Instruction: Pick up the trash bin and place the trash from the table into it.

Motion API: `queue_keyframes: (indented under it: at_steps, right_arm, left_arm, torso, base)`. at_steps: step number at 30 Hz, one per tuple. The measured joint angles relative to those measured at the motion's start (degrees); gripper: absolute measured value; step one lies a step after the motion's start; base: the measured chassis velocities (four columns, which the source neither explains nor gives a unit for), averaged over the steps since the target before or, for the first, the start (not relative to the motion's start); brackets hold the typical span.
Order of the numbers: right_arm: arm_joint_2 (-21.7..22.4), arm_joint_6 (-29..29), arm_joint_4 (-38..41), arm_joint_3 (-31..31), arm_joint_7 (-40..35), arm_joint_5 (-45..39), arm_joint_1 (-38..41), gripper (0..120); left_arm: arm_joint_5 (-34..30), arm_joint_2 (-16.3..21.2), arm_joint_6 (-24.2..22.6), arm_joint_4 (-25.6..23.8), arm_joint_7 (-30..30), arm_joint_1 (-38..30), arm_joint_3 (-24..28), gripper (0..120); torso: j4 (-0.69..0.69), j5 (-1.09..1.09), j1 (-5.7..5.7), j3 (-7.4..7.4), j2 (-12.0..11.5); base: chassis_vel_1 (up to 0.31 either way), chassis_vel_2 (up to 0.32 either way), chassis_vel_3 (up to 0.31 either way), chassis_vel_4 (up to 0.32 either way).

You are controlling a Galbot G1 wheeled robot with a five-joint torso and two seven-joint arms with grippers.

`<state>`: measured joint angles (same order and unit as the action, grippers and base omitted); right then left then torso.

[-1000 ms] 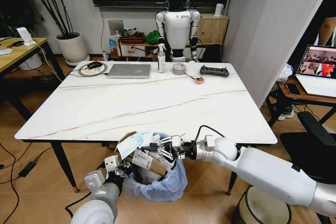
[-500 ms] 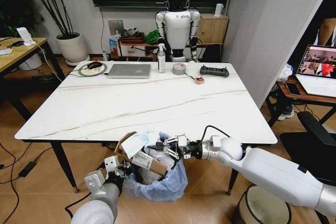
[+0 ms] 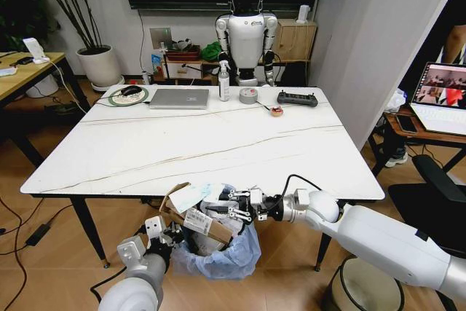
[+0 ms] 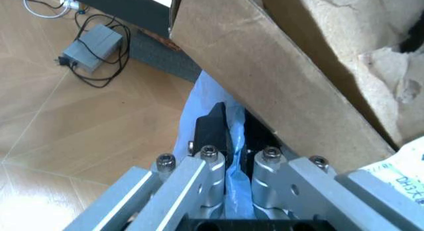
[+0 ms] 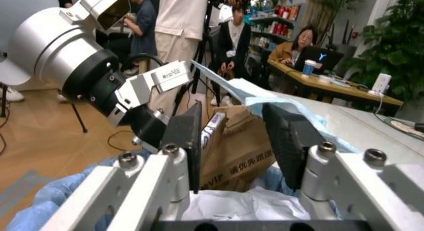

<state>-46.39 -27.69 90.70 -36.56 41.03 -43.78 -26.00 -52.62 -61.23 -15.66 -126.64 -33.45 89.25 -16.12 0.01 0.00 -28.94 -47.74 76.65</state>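
Note:
The trash bin (image 3: 218, 253), lined with a crinkly light-blue bag, hangs just below the front edge of the marble table (image 3: 145, 151). My left gripper (image 3: 172, 237) is shut on its rim, and in the left wrist view the fingers (image 4: 210, 164) pinch the blue bag (image 4: 233, 156). Inside the bin, trash sticks up: a torn brown cardboard box (image 3: 198, 222) (image 4: 265, 67) and white paper (image 3: 189, 197). My right gripper (image 3: 226, 206) (image 5: 235, 136) hovers open over the bin mouth, nothing between its pads (image 5: 288, 136). The box (image 5: 239, 154) and white tissue (image 5: 232, 208) lie beyond them.
At the table's far side are a grey laptop (image 3: 178, 98), tape roll (image 3: 248, 95), spray bottle (image 3: 224, 81), black controller (image 3: 297, 98), a small red item (image 3: 277, 111) and a mouse (image 3: 131, 91). A cream bin (image 3: 364, 289) stands at lower right, a black chair (image 3: 429, 202) beside it.
My right arm has drawn back slightly to the right while its open gripper stays over the bin. The white paper has settled lower on the box. The left gripper holds still.

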Motion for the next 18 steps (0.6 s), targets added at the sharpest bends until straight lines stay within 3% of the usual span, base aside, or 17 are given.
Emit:
queue_keyframes:
  at_steps: [7,18]
  right_arm:
    - [0.83,-0.07,0.11,-0.01,0.17,0.31,0.00,60]
    - [3.61,-0.19,1.61,0.47,0.49,0.58,-0.89,62]
  left_arm:
    - [-0.20,0.08,-0.01,0.00,-0.02,-0.22,-0.09,0]
    - [-0.02,-0.19,-0.01,-0.01,0.00,-0.28,-0.35,0]
  torso:
    - [0.00,0.00,0.00,0.00,0.00]
    - [0.00,0.00,0.00,0.00,0.00]
  base:
    - [0.000,0.000,0.000,0.000]
    - [0.000,0.000,0.000,0.000]
